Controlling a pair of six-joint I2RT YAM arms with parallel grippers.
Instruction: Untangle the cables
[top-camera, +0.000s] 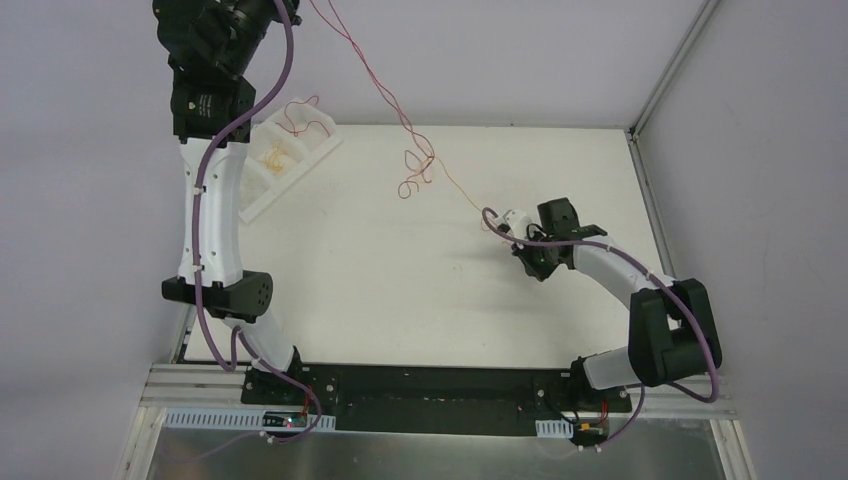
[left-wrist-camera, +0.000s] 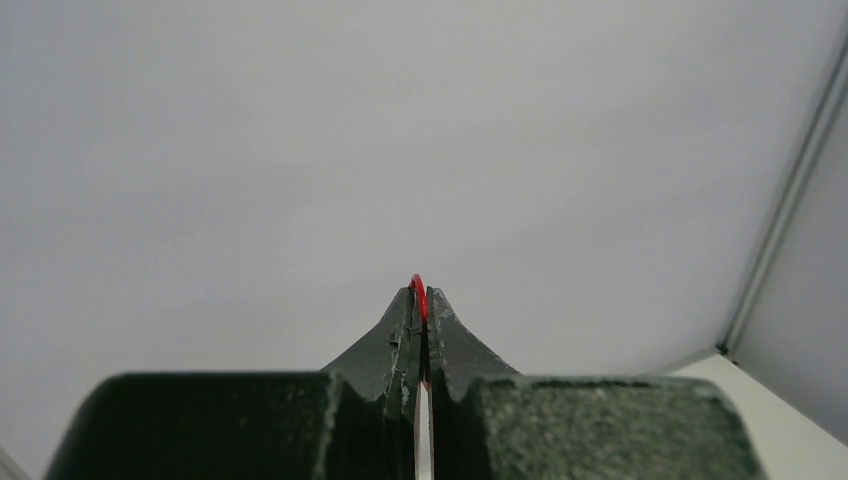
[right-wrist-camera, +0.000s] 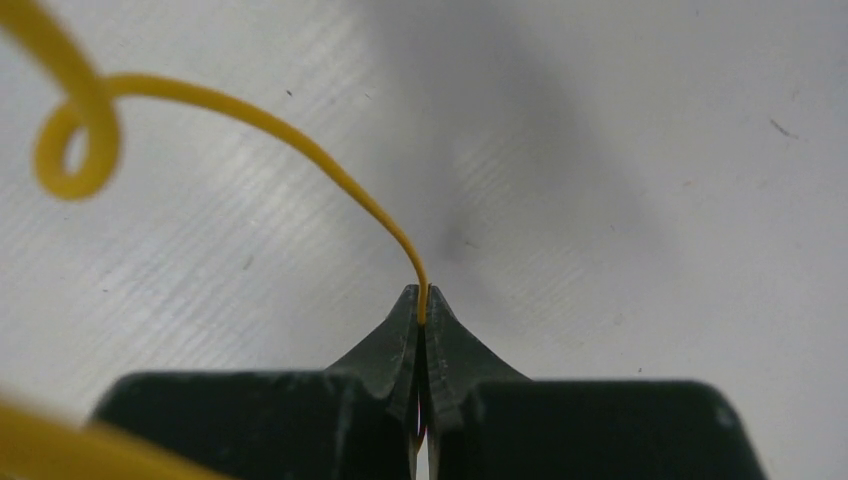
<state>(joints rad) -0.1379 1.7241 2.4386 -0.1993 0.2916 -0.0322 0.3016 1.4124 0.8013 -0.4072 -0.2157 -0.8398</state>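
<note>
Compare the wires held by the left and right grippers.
The left gripper holds a red wire; the right gripper holds a yellow wire. The red wire shows only a tiny loop; the yellow wire arcs into a curl. The red wire is up high; the yellow wire near the table. Both are pinched in shut jaws.

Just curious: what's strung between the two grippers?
Thin red and yellow wires, bunched into a small tangle about midway; the top view shows it.

I am seeing the cables (top-camera: 420, 160) slanting above the far middle of the table (top-camera: 380, 290), barring the way; the tray (top-camera: 285, 165) is taking the far-left corner; the near half is lying open.
</note>
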